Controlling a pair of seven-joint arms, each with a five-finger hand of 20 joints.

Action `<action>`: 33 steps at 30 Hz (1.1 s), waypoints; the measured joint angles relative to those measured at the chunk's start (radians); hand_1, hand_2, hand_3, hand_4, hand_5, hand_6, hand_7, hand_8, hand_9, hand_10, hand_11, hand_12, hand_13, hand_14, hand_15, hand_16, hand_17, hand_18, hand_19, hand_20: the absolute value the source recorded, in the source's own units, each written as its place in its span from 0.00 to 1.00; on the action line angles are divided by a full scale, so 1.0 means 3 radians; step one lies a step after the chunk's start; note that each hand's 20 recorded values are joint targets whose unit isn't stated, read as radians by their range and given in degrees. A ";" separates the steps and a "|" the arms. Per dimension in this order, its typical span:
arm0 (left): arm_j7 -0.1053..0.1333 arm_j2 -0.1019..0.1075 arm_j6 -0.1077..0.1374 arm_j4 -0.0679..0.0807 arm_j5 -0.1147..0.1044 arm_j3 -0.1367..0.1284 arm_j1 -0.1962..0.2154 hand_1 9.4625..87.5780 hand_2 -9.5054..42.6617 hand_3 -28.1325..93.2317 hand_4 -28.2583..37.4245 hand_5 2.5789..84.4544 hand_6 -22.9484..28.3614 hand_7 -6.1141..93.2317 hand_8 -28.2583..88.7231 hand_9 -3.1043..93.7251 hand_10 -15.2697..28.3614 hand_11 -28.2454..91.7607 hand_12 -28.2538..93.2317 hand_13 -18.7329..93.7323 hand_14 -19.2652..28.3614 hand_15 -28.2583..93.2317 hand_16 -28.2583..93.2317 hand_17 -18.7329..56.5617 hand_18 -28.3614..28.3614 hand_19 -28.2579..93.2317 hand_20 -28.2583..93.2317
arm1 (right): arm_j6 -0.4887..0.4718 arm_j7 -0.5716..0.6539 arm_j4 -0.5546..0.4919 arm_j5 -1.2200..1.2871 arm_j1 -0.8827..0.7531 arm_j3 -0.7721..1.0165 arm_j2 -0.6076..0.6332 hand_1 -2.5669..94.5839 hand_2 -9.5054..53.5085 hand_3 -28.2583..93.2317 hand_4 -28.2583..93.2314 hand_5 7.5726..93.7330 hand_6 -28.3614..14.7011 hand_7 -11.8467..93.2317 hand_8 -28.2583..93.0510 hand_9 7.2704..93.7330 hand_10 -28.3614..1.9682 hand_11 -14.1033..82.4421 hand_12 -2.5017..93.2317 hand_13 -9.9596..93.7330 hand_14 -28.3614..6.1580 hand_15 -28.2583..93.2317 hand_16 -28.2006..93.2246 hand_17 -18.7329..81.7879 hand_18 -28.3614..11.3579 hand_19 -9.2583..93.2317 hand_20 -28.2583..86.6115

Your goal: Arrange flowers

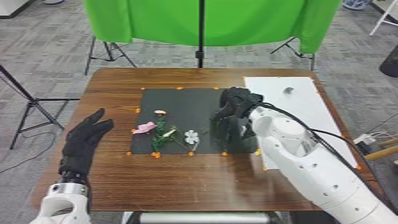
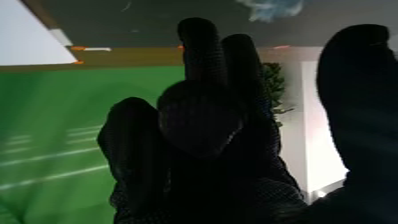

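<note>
On wooden table (image 1: 111,175), rectangular mat (image 1: 182,104), round-petaled flower (image 1: 192,136)

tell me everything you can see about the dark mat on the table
The dark mat is a dark grey, matte-looking rectangle lying flat on the brown table. Small orange marks dot its edges. A pink flower, a white flower and some greenery lie on its left part. A white sheet lies to its right. The right hand hides some of its right part; whether it touches the mat I cannot tell.
</note>
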 measured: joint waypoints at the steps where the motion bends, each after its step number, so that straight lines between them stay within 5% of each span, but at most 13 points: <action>1: 0.0001 0.0000 -0.0001 0.0000 0.0001 0.0000 0.0000 0.18 0.23 0.75 0.08 0.50 0.53 0.11 0.20 0.52 0.66 0.36 0.35 0.49 0.74 0.32 0.26 0.34 0.71 0.25 0.40 | -0.0004 0.0000 -0.0003 0.0004 -0.0001 0.0035 -0.0003 0.36 0.00 0.74 0.11 0.63 0.66 0.26 0.16 0.74 0.46 0.32 0.24 0.93 0.72 0.75 0.48 0.79 0.37 1.00 0.76; 4: 0.0002 -0.0001 -0.0003 0.0000 0.0001 -0.0001 0.0002 0.17 0.22 0.75 0.08 0.50 0.52 0.12 0.20 0.52 0.66 0.36 0.35 0.49 0.73 0.32 0.26 0.34 0.71 0.25 0.40 | 0.0085 0.0038 0.0020 0.0016 0.0001 0.0181 -0.0029 0.37 0.00 0.75 0.11 0.61 0.64 0.26 0.17 0.70 0.44 0.30 0.24 0.91 0.70 0.75 0.48 0.78 0.35 1.00 0.76; 10: 0.0005 -0.0001 -0.0003 0.0000 0.0002 -0.0002 0.0006 0.17 0.21 0.76 0.07 0.50 0.52 0.12 0.19 0.52 0.65 0.36 0.35 0.49 0.73 0.32 0.26 0.34 0.71 0.25 0.40 | 0.0925 0.0393 0.0568 -0.0269 0.0233 0.0357 -0.0131 0.37 0.00 0.76 0.12 0.52 0.63 0.23 0.17 0.62 0.43 0.26 0.23 0.89 0.67 0.75 0.47 0.76 0.34 1.00 0.74; 13: 0.0006 -0.0003 -0.0003 0.0000 0.0002 -0.0002 0.0006 0.17 0.21 0.76 0.07 0.50 0.52 0.12 0.19 0.52 0.65 0.36 0.34 0.49 0.73 0.32 0.26 0.34 0.71 0.25 0.40 | 0.0764 0.0546 0.0882 -0.0553 0.0380 0.0607 -0.0221 0.36 0.00 0.76 0.12 0.47 0.63 0.22 0.18 0.57 0.43 0.24 0.22 0.88 0.65 0.75 0.47 0.75 0.33 1.00 0.72; 19: 0.0009 -0.0005 -0.0003 0.0000 0.0003 0.0000 0.0006 0.17 0.21 0.76 0.07 0.50 0.52 0.12 0.19 0.52 0.65 0.36 0.34 0.49 0.72 0.32 0.26 0.34 0.71 0.25 0.40 | -0.0295 0.0535 0.1236 -0.0838 0.0545 0.0977 -0.0271 0.37 0.00 0.76 0.11 0.47 0.65 0.22 0.18 0.56 0.40 0.24 0.23 0.88 0.65 0.75 0.46 0.75 0.33 1.00 0.71; 27: 0.0015 -0.0010 -0.0004 0.0000 0.0003 0.0000 0.0007 0.17 0.21 0.76 0.07 0.50 0.52 0.12 0.19 0.52 0.65 0.36 0.34 0.49 0.72 0.32 0.26 0.34 0.71 0.25 0.40 | -0.0096 0.0420 0.1666 -0.1036 0.0456 0.1152 -0.0406 0.41 0.00 0.77 0.10 0.46 0.69 0.24 0.17 0.58 0.41 0.24 0.21 0.90 0.69 0.75 0.45 0.77 0.37 1.00 0.69; 33: 0.0016 -0.0011 -0.0012 0.0000 0.0004 0.0000 0.0009 0.17 0.21 0.76 0.07 0.50 0.52 0.12 0.19 0.52 0.65 0.36 0.34 0.48 0.72 0.32 0.26 0.34 0.71 0.25 0.40 | 0.0179 0.0294 0.1685 -0.1083 0.0368 0.1165 -0.0440 0.49 0.00 0.78 0.08 0.59 0.75 0.31 0.14 0.75 0.52 0.31 0.21 0.95 0.77 0.74 0.45 0.81 0.42 1.00 0.72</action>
